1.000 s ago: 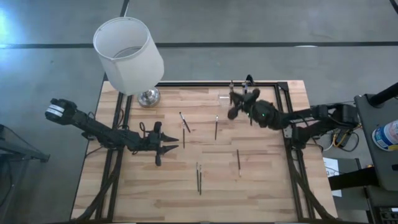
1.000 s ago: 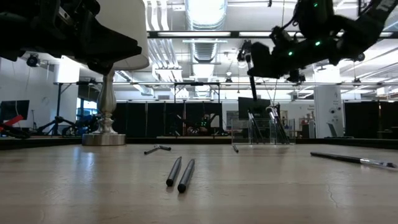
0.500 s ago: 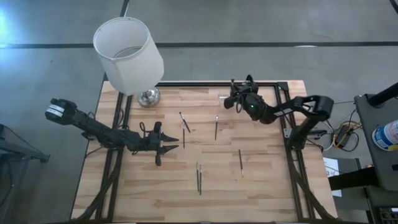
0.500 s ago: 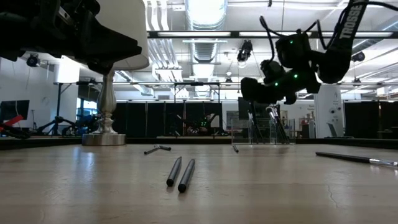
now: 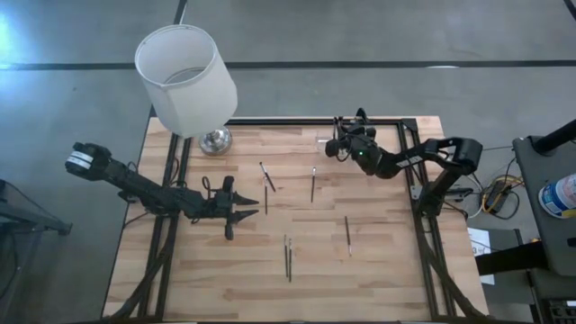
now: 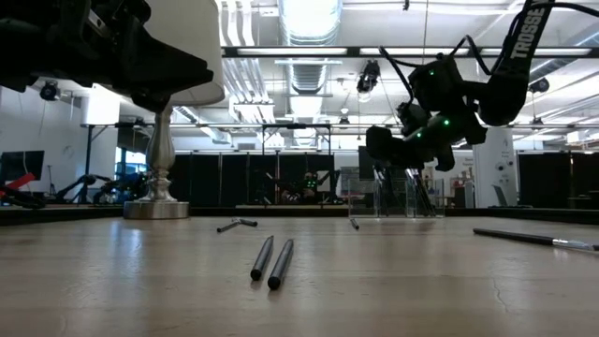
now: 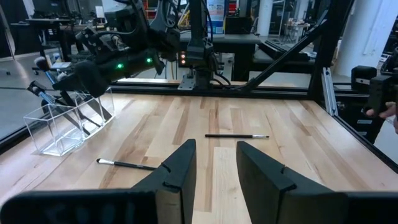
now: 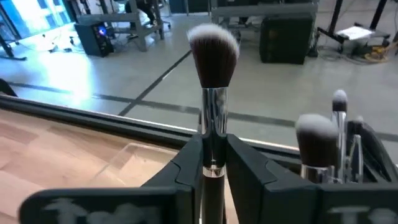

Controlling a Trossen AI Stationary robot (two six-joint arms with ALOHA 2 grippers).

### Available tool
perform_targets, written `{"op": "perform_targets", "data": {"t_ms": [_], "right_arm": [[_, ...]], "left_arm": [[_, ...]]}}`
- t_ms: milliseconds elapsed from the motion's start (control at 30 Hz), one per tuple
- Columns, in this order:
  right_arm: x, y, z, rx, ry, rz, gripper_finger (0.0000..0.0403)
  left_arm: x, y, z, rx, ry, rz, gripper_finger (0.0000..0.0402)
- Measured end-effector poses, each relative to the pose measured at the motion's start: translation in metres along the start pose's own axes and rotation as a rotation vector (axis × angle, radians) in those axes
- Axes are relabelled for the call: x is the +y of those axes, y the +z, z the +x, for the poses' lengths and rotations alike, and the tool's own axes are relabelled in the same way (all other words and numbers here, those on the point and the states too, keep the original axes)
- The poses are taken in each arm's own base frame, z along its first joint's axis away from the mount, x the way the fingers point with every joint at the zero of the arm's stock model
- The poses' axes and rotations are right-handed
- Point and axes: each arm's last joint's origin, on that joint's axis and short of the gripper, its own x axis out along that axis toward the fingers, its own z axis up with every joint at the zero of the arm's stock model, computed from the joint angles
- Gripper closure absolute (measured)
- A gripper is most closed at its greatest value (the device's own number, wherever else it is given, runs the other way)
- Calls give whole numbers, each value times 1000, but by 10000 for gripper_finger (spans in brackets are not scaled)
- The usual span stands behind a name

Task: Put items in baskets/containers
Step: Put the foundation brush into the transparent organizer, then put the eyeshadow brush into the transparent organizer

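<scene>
Brush (image 8: 212, 74) stands upright between right hand (image 8: 213, 163) fingers above clear holder (image 7: 67, 121)

A white lampshade (image 5: 186, 79) stands at the table's (image 5: 225, 279) eleven o'clock corner on a silver base (image 5: 214, 140). Grey floor (image 5: 360, 36) surrounds the wooden table.

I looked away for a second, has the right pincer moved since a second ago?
Yes. In the high view the right pincer has shifted slightly toward the lamp, hanging over the clear holder with a brush between its fingers.
</scene>
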Motion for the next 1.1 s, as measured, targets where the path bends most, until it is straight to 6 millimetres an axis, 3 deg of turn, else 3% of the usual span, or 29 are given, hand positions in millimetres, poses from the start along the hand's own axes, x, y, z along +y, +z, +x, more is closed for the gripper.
{"op": "perform_targets", "data": {"t_ms": [400, 600, 867, 1100], "right_arm": [[-1, -3, 0, 27, -7, 33, 285], [2, 13, -13, 28, 19, -20, 280], [14, 33, -76, 152, 173, -180, 384], [25, 20, -145, 294, 372, -270, 394]], "left_arm": [[0, 0, 0, 0, 1, -1, 294], [0, 0, 0, 0, 1, -1, 294], [1, -2, 0, 16, 16, 1, 294], [1, -7, 3, 58, 57, 11, 297]]}}
